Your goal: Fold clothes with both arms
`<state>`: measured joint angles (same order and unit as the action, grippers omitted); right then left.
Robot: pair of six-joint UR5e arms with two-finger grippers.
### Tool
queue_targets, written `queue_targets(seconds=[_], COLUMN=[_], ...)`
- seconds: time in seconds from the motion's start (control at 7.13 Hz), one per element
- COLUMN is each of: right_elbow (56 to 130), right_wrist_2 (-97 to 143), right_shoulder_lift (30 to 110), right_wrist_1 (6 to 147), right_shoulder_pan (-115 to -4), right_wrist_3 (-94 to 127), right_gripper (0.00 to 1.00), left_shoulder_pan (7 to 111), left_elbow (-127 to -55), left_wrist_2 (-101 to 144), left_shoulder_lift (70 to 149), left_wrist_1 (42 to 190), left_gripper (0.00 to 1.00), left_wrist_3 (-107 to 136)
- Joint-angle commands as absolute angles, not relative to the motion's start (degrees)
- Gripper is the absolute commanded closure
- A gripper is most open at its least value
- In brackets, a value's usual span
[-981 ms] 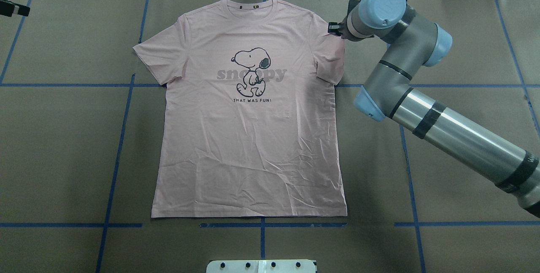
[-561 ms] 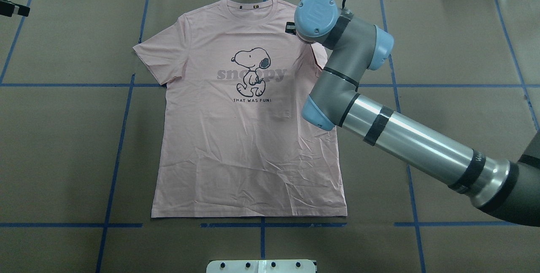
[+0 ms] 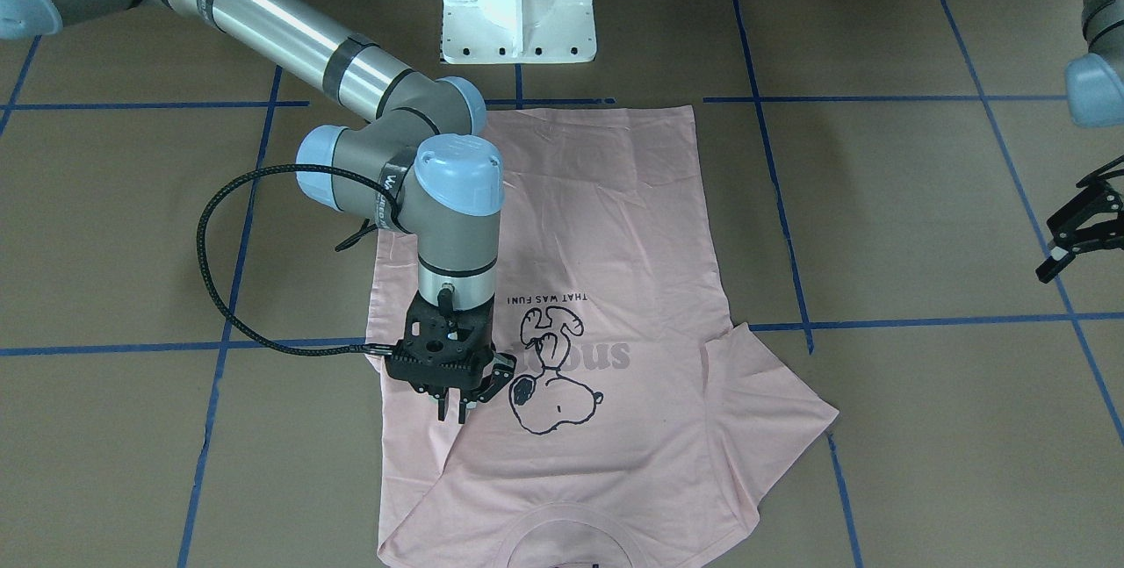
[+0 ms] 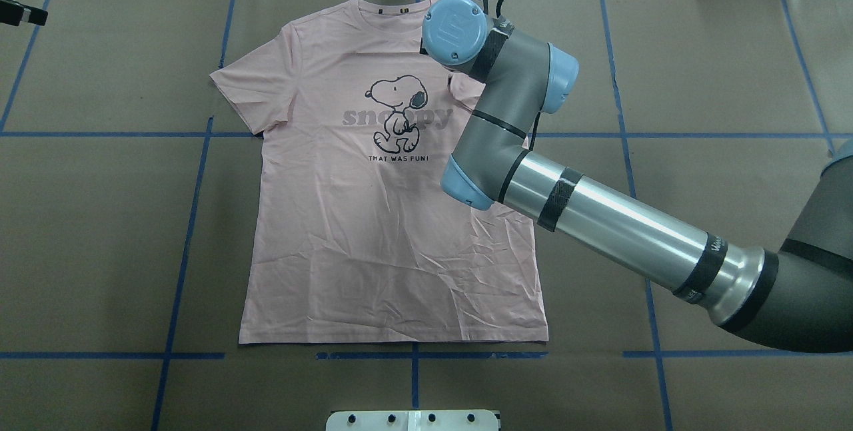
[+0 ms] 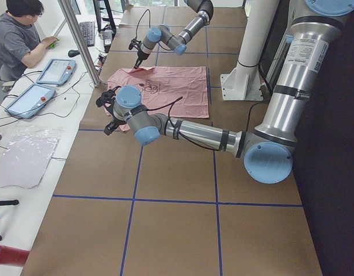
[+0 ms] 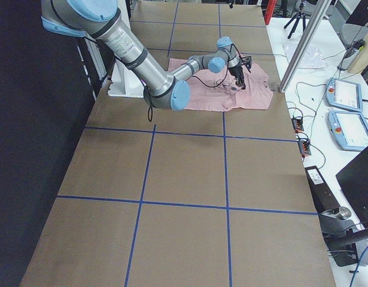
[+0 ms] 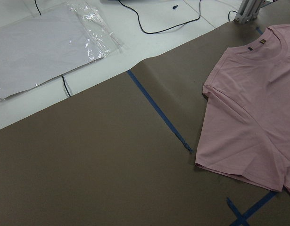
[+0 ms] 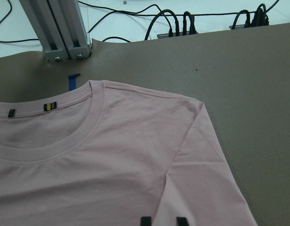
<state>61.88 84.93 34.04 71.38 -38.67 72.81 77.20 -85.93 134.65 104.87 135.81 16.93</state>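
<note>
The pale pink T-shirt (image 4: 373, 238) lies flat, print up, collar at the far edge; it also shows in the front-facing view (image 3: 615, 226). My right gripper (image 3: 452, 414) hangs over the shirt's chest beside the dog print (image 3: 553, 392), starting to open and let go of the right sleeve, which is drawn inward over the body. In the right wrist view its fingertips (image 8: 145, 220) stand apart over the pink cloth. In the overhead view the wrist hides this gripper. My left gripper (image 3: 1076, 234) is open and empty, off to the shirt's left side (image 4: 26, 15). The left sleeve (image 7: 239, 160) lies flat.
The white pedestal base (image 3: 518, 2) stands at the near edge. An aluminium post (image 8: 60, 28) and cables (image 8: 182, 23) sit past the collar. Blue tape lines (image 4: 193, 218) cross the brown table. An operator (image 5: 21, 34) with tablets and a plastic sheet (image 7: 45, 42) are beyond the far edge.
My right arm has swung left from the outer edge of the right sleeve to over the chest, carrying the sleeve inward. The left arm has not moved.
</note>
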Motion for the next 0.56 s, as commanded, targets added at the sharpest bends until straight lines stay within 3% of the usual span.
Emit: queue_targets(seconds=[0.0, 0.42], right_elbow=[61.96, 64.4], right_wrist_2=[87.69, 108.57], right_shoulder_lift=[33.14, 36.36], right_wrist_1=[71.54, 71.81], right_shoulder_pan=[-40.07, -52.25], right_wrist_3=[68.15, 51.56], right_gripper=[0.01, 0.0], left_shoulder_pan=[76.04, 66.83], left_elbow=[-85.87, -84.82], left_wrist_2=[133.6, 123.96], left_shoulder_lift=[105.12, 108.97], left_wrist_1=[135.79, 135.53], left_gripper=[0.0, 0.01], left_wrist_3=[17.14, 33.25])
